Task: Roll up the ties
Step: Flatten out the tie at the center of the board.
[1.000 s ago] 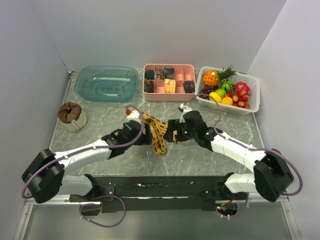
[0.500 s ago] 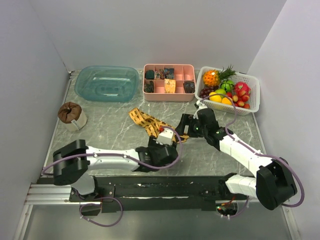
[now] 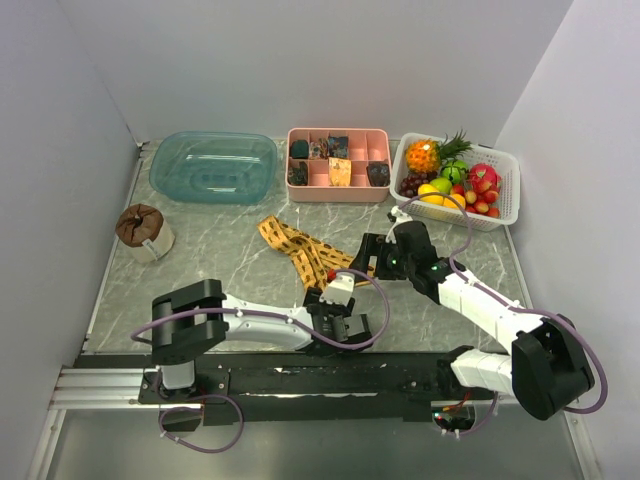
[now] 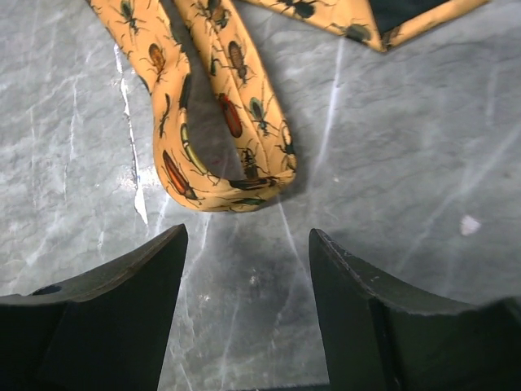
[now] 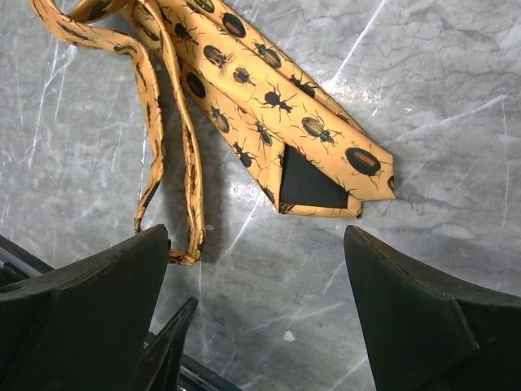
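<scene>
The tie (image 3: pixel 300 250) is golden-yellow with dark insect figures and lies loosely folded on the marble table. My left gripper (image 3: pixel 332 298) is open and empty, just near of the tie's folded loop (image 4: pixel 232 175), and does not touch it (image 4: pixel 248 269). My right gripper (image 3: pixel 368 258) is open and empty over bare marble (image 5: pixel 256 285). The tie's wide pointed end (image 5: pixel 326 155) lies just ahead of it, with a dark lining flap (image 5: pixel 313 183) turned up. The narrow strands (image 5: pixel 163 138) run beside the right gripper's left finger (image 5: pixel 89 301).
A teal tub (image 3: pixel 213 165) stands at the back left. A pink divided tray (image 3: pixel 338 180) with small fabric bundles is at the back centre. A white basket of fruit (image 3: pixel 505 190) is at the back right. A brown round object (image 3: pixel 143 230) sits at the left.
Neither gripper holds the tie, which still lies spread out toward the back left. My left arm swung right and toward the near edge. My right gripper moved slightly to the right.
</scene>
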Available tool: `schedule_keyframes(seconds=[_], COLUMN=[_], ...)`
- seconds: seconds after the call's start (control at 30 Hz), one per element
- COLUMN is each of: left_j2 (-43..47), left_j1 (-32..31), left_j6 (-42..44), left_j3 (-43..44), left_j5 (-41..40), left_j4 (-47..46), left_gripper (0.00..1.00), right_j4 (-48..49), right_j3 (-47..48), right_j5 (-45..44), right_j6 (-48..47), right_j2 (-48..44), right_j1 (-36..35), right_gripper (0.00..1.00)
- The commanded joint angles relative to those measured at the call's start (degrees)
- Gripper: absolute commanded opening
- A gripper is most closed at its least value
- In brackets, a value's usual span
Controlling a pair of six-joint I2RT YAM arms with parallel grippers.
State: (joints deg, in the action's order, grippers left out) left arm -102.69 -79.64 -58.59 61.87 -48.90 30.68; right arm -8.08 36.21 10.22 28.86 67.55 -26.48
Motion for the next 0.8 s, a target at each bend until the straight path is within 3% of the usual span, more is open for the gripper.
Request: schedule_keyframes(seconds=[0.0,0.3,0.77], left_j2=[-1.89,-3.13,-6.90], left_j1=[-0.26,2.11,5.37], left_j6=[-2.67,2.07,8.22], left_j3=[2.12,0.98,1.24], left_j5=[-3.92,-2.51,-1.81], left_j4=[1.32,-6.33,-13.36], left_gripper=[0.68,0.68,0.56], right_j4=[1.92,2.10,2.54], right_j3=[-0.43,-0.96,-1.14], right_j5=[0.50,0.77,1.65], right_j6=[-0.65,-1.18,-1.62], right_j2=[-1.37,-1.72,-0.66], right_j1=[0.29,0.38,0.46], right_gripper=[0.95,0.95,0.95])
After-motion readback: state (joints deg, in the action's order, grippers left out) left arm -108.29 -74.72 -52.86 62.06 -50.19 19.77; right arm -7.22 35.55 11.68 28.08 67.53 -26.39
